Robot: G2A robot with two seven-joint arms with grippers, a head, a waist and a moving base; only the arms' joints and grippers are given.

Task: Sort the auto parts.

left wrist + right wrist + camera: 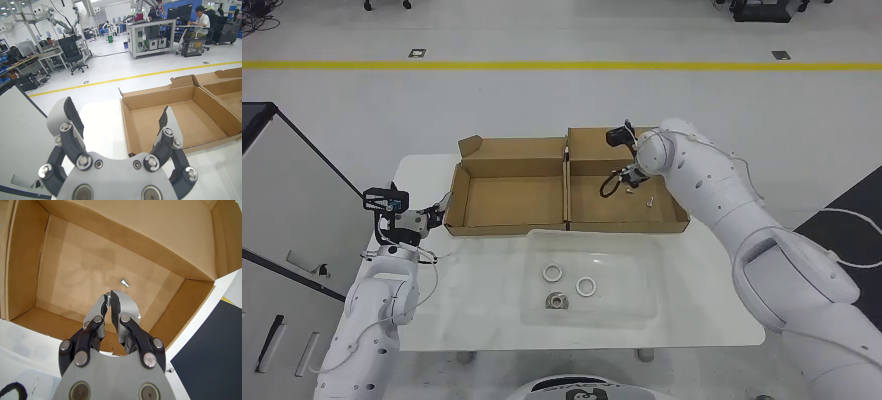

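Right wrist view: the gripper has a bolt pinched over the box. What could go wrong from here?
The right gripper holds the bolt only at its fingertips, so it may slip out early or twist.
Released from above the box, it could bounce, perhaps off the loose bolt below.
The open left gripper sits near the other box's corner and might nudge it.
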